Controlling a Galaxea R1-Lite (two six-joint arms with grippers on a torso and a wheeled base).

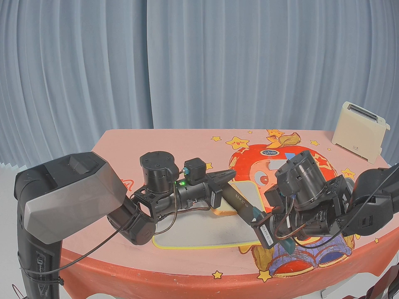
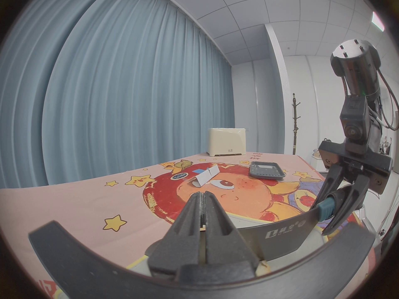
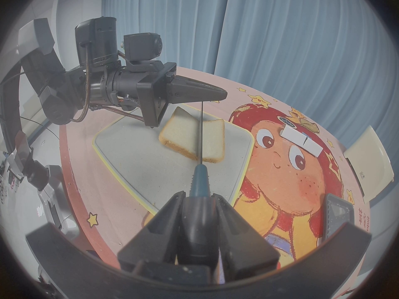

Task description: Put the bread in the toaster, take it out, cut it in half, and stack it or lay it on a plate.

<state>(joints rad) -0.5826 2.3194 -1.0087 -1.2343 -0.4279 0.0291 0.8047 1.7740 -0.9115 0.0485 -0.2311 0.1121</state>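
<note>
Centre of the head view, and both arms meet over the grey cutting board (image 1: 195, 229). The right gripper (image 1: 262, 224) has its fingers clamped tight on the teal handle of the knife (image 1: 239, 198), blade angled up and left across the board. Over in the right wrist view that blade runs edge-on, straight across the middle of the bread slice (image 3: 193, 134), which lies on the board's far half. Whether the edge touches the bread, I can't tell.

The left gripper (image 1: 230, 174) comes in from the left, fingers pressed together with nothing between them, tips poised just above the bread's far edge; contact is unclear.

The cream toaster (image 1: 359, 131) stands well apart at the upper right of the head view, on the corner of the pink cartoon tablecloth (image 1: 124, 146). In the left wrist view a black tray (image 2: 267, 170) lies right of centre, near the toaster.
</note>
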